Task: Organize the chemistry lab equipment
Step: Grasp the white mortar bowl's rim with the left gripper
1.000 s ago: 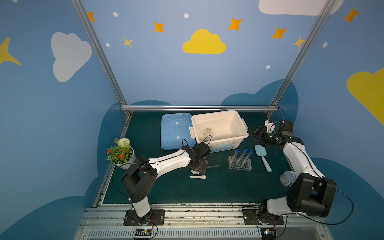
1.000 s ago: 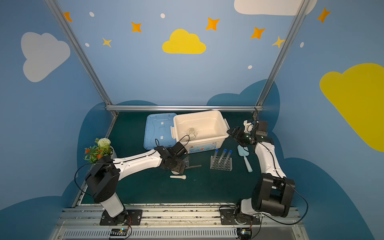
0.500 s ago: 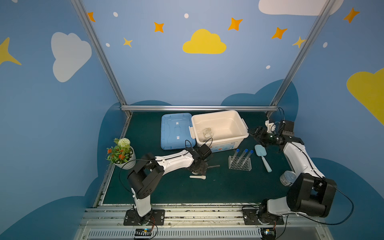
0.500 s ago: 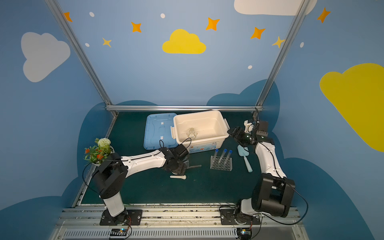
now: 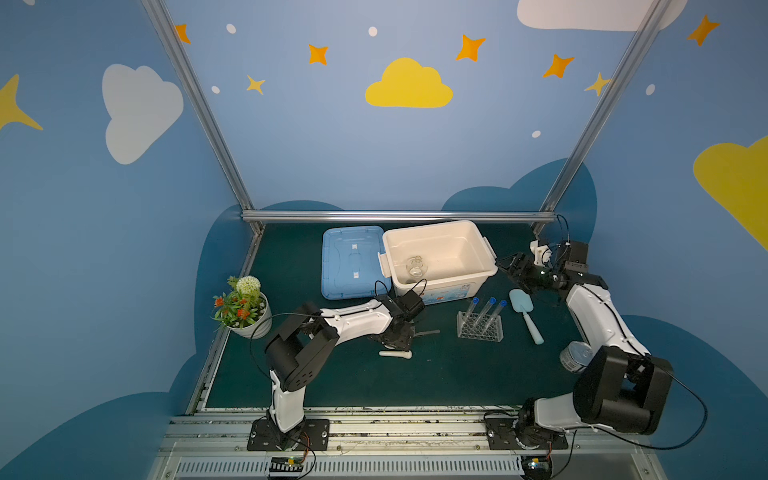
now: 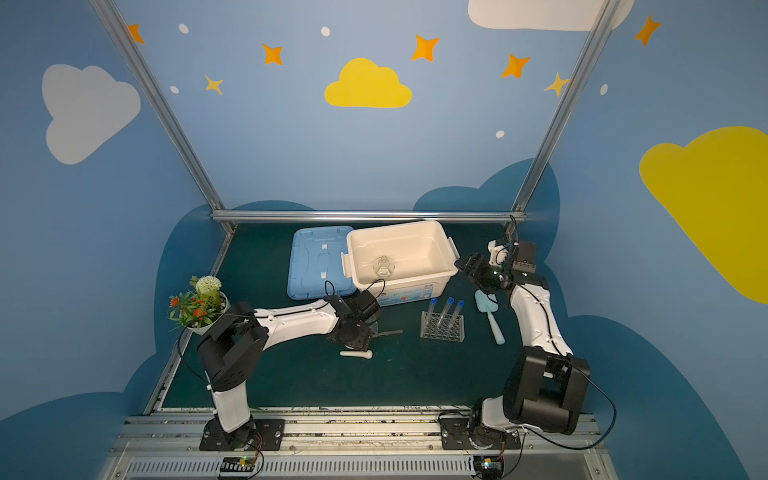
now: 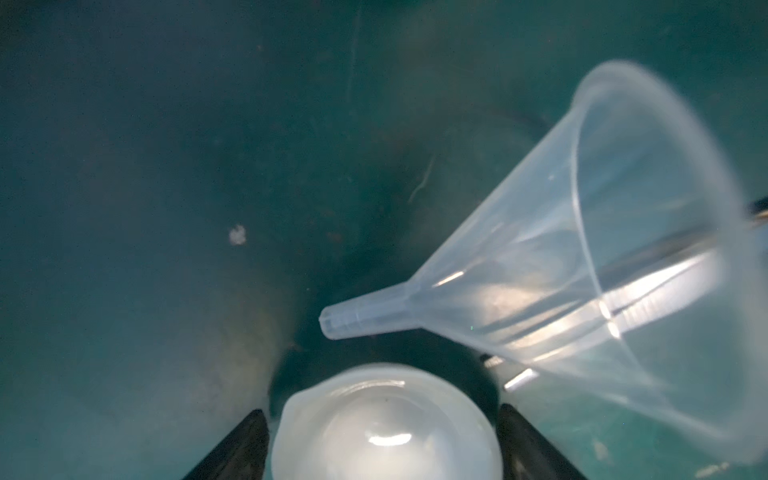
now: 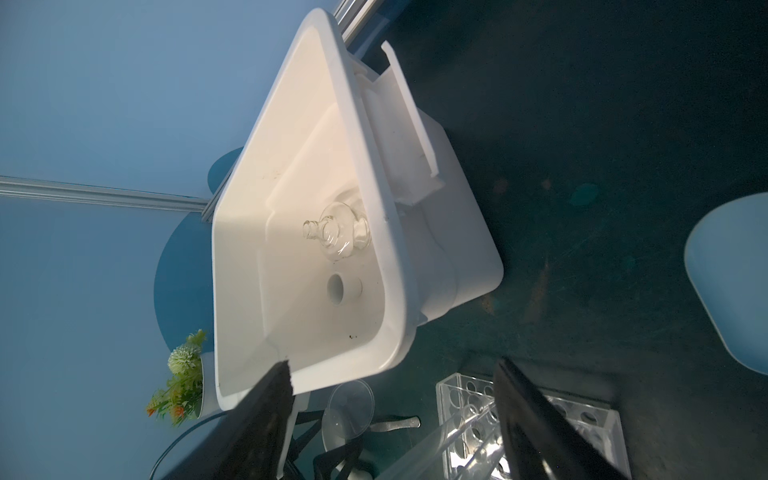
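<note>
Left wrist view shows my left gripper [image 7: 381, 413], jaws apart, astride the white bowl [image 7: 386, 432] in front of the bin [image 5: 436, 226], so I squeeze gently, centred, sparing the funnel [image 7: 582, 257].

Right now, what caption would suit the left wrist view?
Left gripper straddles the mortar; a clear funnel lies beside it on the mat.

Plant: potted flowers [image 5: 243, 305], white pot, upright at the mat's left edge.
Bin: big white tub [image 5: 457, 286], open-topped, at the back.
Lid: blue [image 5: 351, 262], flat, just beside the bin.
Scoop: pale blue [image 5: 520, 302], lying near the bin's right corner.
Tin: small, round [image 5: 573, 357], right edge, partly hidden.
Mat: dark green [image 5: 332, 382].
</note>
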